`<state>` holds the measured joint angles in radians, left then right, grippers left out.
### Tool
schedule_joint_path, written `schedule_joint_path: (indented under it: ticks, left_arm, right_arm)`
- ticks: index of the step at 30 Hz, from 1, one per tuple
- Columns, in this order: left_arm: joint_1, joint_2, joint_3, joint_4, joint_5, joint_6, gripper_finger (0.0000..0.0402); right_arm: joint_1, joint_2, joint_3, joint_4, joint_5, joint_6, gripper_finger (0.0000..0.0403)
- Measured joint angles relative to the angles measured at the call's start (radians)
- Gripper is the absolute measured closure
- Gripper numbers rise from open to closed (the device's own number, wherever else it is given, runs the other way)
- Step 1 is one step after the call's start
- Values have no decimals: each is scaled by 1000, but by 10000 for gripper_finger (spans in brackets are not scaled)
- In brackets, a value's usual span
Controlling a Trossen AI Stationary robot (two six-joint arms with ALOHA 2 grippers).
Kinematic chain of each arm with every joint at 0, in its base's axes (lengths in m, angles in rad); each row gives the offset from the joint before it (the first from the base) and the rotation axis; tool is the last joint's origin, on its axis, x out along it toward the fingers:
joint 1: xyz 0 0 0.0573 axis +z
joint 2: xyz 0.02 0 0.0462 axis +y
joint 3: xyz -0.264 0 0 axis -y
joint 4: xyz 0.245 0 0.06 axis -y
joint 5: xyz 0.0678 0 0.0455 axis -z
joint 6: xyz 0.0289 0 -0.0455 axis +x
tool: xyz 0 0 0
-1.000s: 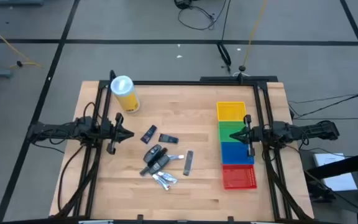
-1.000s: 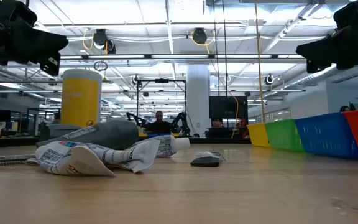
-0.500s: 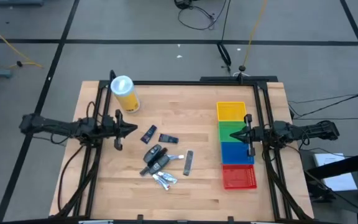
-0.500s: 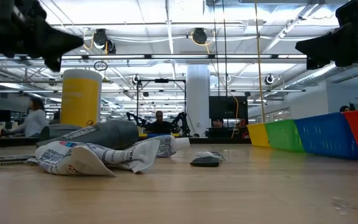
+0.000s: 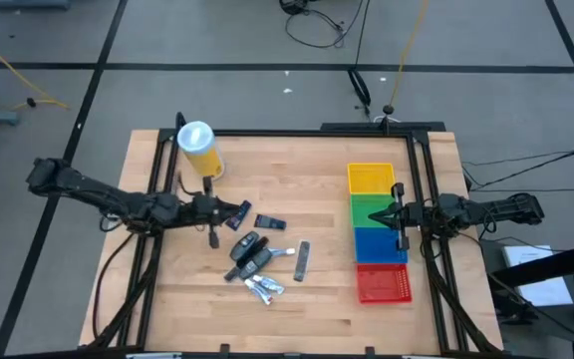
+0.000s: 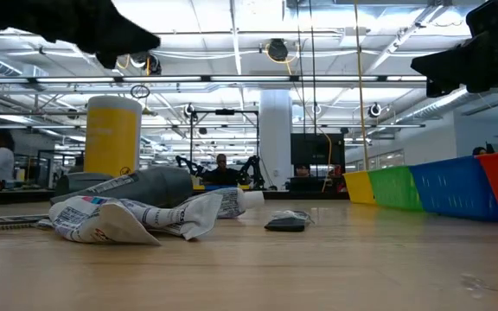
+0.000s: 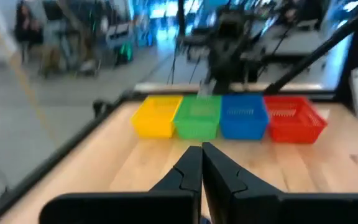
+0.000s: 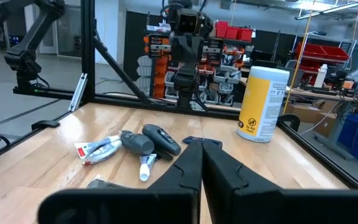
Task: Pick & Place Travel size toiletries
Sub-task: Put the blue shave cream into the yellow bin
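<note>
With fingers clenched empty, the left gripper (image 5: 229,208) risks shoving the toiletries (image 5: 257,257) instead of grasping.

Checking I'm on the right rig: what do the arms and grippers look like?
Two matte black, slender jointed arms. The left arm and right arm each end in a narrow gripper: left gripper, right gripper. Fingers are flat, black and pointed. No markings visible.

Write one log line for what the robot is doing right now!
left gripper: jaws shut, empty, above toiletries | right gripper: jaws shut, waiting over green tray | trays: no toiletries visible inside
</note>
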<state>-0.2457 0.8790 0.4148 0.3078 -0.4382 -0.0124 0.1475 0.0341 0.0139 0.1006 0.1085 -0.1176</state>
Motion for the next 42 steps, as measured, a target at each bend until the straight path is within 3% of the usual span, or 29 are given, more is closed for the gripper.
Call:
schedule_joint_path:
  ticks: [7,12,16,21,26,31,42]
  left_arm:
    - [40,119,173,-525,-98,-270,294]
    - [86,232,168,-570,-72,-558,195]
    - [117,343,160,-595,-14,-668,123]
    - [145,465,160,-578,-39,-727,81]
    - [175,559,159,-532,-57,-744,86]
    - [207,616,159,-529,-39,-750,123]
    - [220,660,164,-379,49,-536,279]
  right_arm:
    - [0,0,0,0,0,-2,403]
    - [0,0,0,0,31,-2,403]
    - [0,0,0,0,80,0,403]
    - [0,0,0,0,76,0,403]
    - [0,0,0,0,75,0,403]
    - [0,0,0,0,75,0,403]
    - [0,0,0,0,76,0,403]
